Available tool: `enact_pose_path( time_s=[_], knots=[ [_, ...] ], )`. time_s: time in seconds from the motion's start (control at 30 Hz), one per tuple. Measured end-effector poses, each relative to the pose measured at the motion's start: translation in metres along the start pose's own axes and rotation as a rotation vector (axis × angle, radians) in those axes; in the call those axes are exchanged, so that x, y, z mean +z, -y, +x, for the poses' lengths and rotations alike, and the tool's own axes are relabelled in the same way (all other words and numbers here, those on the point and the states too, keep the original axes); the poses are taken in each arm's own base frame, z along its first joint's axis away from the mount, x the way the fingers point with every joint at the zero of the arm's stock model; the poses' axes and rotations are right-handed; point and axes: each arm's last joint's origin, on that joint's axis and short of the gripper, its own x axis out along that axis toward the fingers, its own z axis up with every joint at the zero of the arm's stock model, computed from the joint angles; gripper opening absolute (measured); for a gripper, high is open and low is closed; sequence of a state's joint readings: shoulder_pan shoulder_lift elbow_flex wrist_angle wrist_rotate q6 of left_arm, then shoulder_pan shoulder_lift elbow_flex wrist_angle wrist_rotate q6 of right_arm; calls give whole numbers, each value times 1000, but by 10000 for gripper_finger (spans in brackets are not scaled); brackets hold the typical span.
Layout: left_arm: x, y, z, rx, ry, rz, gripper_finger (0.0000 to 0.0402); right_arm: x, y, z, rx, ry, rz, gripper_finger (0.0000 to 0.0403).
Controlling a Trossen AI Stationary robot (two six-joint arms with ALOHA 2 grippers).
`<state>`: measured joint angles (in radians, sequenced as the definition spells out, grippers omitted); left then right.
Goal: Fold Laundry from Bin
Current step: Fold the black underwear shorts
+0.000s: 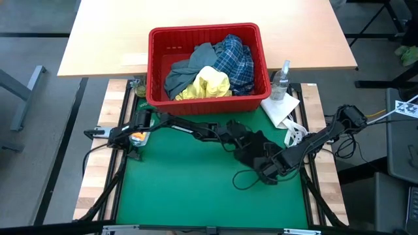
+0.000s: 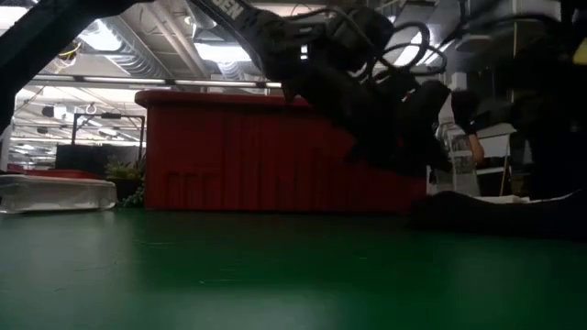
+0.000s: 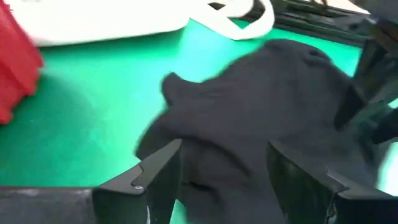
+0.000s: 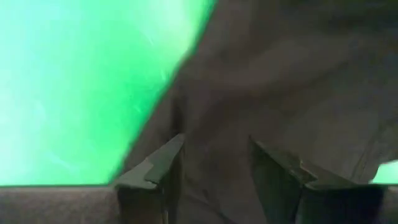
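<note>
The red bin [image 1: 208, 34] stands at the far edge of the green mat and holds a grey-blue garment [image 1: 186, 72], a blue-white plaid shirt [image 1: 236, 55] and a small yellow garment [image 1: 210, 85]. A dark navy garment [image 1: 261, 155] lies crumpled on the mat, right of centre. My left gripper [image 1: 251, 145] reaches in from the left and is open just over it; dark cloth [image 3: 261, 93] lies ahead of and between its fingers. My right gripper [image 1: 274, 166] points steeply down over the same garment [image 4: 298, 74], fingers apart. My left gripper has its fingers [image 3: 158, 177] on either side of the dark cloth's near part; I cannot tell whether they touch it. My right gripper comes from above with dark cloth filling the gap between its fingers [image 4: 158, 165]; I cannot tell whether it touches the cloth.
A white paper towel [image 1: 281, 108] and a clear spray bottle [image 1: 282, 77] sit right of the bin. A white loop [image 1: 294, 134] lies beside the towel. The near half of the mat [image 1: 189, 189] is bare. A wooden table [image 1: 104, 39] lies beyond the bin.
</note>
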<state>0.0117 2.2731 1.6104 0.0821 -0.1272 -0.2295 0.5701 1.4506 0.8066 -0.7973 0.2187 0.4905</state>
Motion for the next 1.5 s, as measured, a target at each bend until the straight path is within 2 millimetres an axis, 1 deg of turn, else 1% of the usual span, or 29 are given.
enact_pose_path(
  time_s=[0.17,0.3,0.47,0.6,0.8,0.93,1.07,1.27,1.4,1.5],
  knots=[
    [-8,16,-2,-115,-66,16,224,4,-4,-4,39,19,-9,170],
    [-23,26,-4,-95,-177,46,224,0,-12,-4,35,22,-38,170],
    [-33,35,-7,-25,-226,112,224,-6,-21,-5,-8,42,-59,170],
    [-37,37,-9,22,-249,132,224,-9,-28,2,-28,11,-64,170],
    [-39,36,-10,31,-276,137,224,-12,-38,21,9,-115,-92,170],
    [-40,36,-10,35,-287,142,224,-13,-41,24,26,-140,-103,170],
    [-44,35,-11,42,-330,174,224,-14,-41,21,35,-131,-108,170],
    [-43,37,-13,39,-340,177,224,-15,-40,14,78,-119,-104,170],
    [-36,41,-16,23,-361,181,224,-12,-40,5,96,-93,-102,170],
    [-25,48,-20,18,-374,188,224,-10,-38,-7,108,-66,-121,170]
  ],
)
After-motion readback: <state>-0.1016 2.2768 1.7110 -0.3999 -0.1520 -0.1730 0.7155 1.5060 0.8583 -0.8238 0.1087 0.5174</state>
